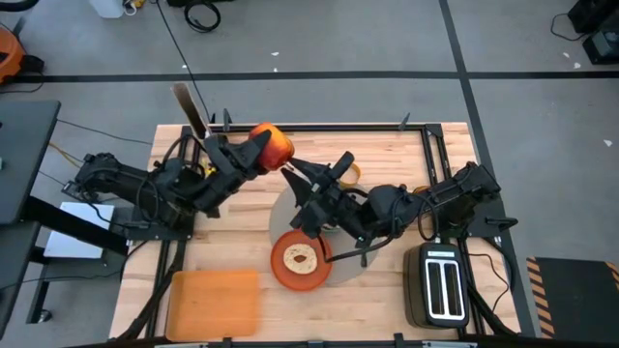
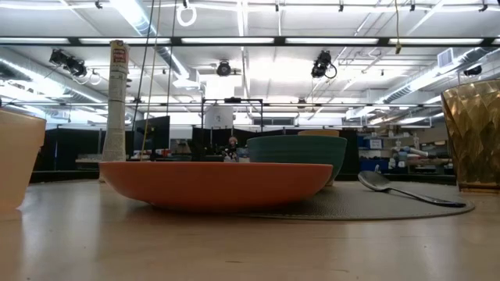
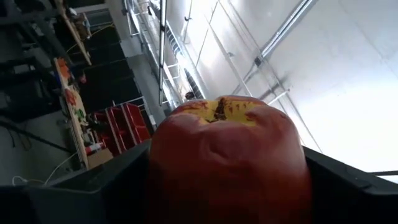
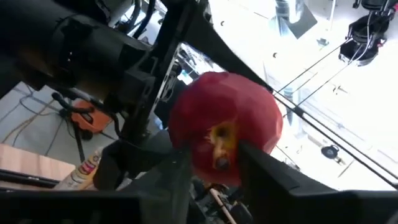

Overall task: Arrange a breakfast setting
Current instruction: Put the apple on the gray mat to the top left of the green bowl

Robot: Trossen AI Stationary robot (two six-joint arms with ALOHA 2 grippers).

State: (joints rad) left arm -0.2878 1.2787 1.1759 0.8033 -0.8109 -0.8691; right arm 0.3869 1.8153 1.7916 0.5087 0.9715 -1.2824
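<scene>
Pale wood is showing across the worktop (image 1: 387, 155), where the grey mat (image 2: 437, 209) is carrying the orange plate (image 1: 301, 261) with its bagel half (image 1: 301, 258), the teal bowl (image 2: 297, 152) and the metal spoon (image 2: 402, 190). Above the worktop's far edge, the left gripper (image 1: 259, 152) is clamping the red apple (image 1: 272, 145) in the air, its jaws closed on the fruit's sides. The right gripper (image 1: 298, 173) is reaching towards it from just beside, jaws spread, so a handover looks likely; the apple is lying up and left of those open jaws.
</scene>
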